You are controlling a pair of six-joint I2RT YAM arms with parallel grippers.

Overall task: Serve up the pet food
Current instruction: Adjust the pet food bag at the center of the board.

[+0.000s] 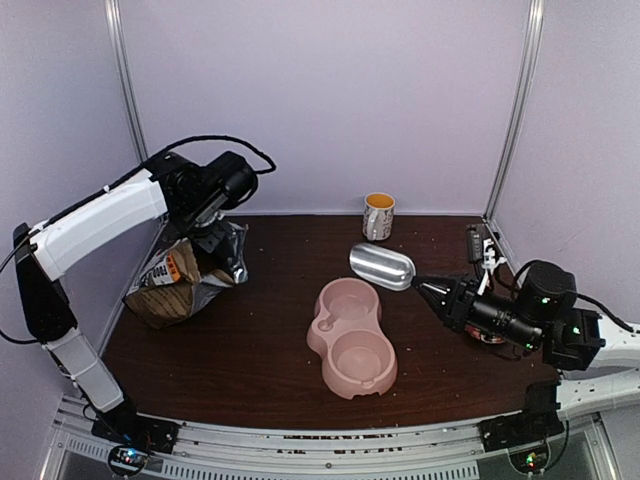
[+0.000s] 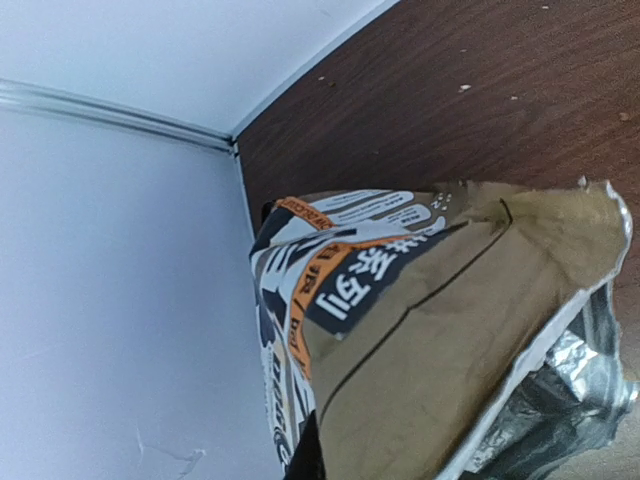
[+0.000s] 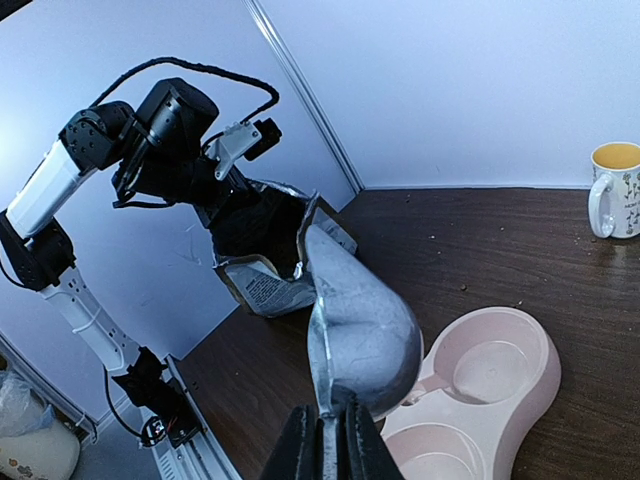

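Note:
The pet food does not show; it is hidden or out of view. A brown paper bag (image 1: 172, 282) with a foil lining leans at the table's left edge. My left gripper (image 1: 214, 236) is at its open top and looks shut on the rim. In the left wrist view the bag (image 2: 450, 330) fills the lower right of the frame beside one dark fingertip (image 2: 305, 455). My right gripper (image 1: 425, 287) is shut on the handle of a metal scoop (image 1: 382, 266), held above the table just behind the pink double bowl (image 1: 316, 340). The scoop (image 3: 365, 320) shows its rounded back. Both bowl hollows (image 3: 548, 350) are empty.
A white mug (image 1: 378, 215) with a yellow inside stands at the back centre, and also shows in the right wrist view (image 3: 615, 190). Small crumbs lie on the dark wooden table. Purple walls close in the left, back and right sides.

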